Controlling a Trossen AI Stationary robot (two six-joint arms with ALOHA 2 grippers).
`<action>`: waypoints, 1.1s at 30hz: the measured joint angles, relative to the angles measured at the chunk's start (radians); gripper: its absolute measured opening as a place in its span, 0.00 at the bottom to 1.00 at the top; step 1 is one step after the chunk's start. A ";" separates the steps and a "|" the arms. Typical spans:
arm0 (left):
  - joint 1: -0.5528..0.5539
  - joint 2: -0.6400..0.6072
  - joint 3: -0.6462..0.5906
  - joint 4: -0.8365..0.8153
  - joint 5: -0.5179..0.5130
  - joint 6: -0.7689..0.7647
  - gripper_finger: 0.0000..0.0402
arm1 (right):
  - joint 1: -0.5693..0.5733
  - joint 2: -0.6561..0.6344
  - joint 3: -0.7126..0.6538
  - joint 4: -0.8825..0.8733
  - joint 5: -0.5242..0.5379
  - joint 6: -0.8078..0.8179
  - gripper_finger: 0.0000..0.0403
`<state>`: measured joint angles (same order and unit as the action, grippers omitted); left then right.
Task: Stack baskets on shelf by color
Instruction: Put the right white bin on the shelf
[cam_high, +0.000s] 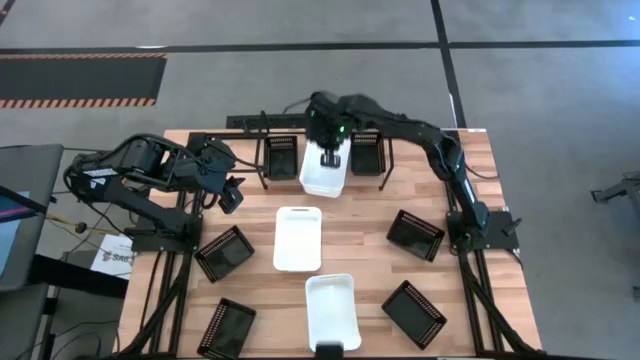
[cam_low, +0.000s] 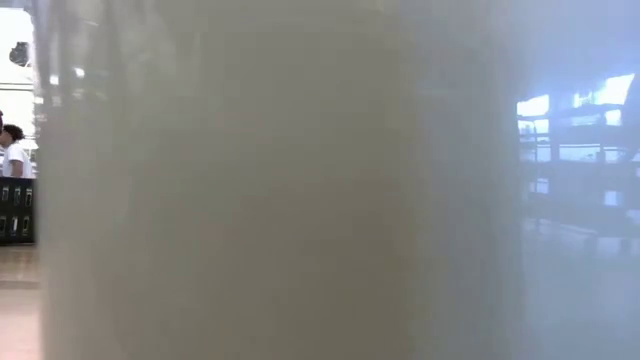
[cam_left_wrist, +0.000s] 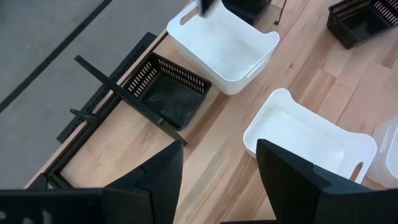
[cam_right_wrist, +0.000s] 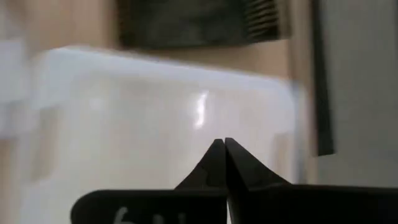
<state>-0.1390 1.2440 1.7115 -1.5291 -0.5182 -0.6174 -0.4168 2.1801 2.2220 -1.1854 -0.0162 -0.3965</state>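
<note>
Blocking the low view, a white basket (cam_high: 332, 312) sits at the table's (cam_high: 480, 170) near edge, another (cam_high: 298, 238) mid-table, while the right hand (cam_high: 329, 158) is shut, empty, above the third white basket at the shelf (cam_high: 262, 124); left hand (cam_high: 231, 194) part open, empty.

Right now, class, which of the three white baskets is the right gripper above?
The white basket at the shelf, between the two black baskets: the right gripper is shut, empty, above it. The other two white baskets lie untouched on the table.
</note>
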 joint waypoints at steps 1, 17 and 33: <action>0.000 0.000 0.000 -0.001 0.000 0.000 0.48 | 0.031 -0.001 0.012 -0.044 -0.006 0.012 0.01; 0.000 0.000 0.000 -0.035 0.008 0.017 0.48 | 0.343 0.003 -0.058 -0.146 0.043 0.141 0.00; 0.000 0.000 0.000 -0.034 0.008 0.029 0.48 | 0.270 0.004 -0.250 -0.029 0.102 0.157 0.00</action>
<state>-0.1388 1.2441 1.7115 -1.5631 -0.5106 -0.5880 -0.1471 2.1838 1.9720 -1.2140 0.0860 -0.2398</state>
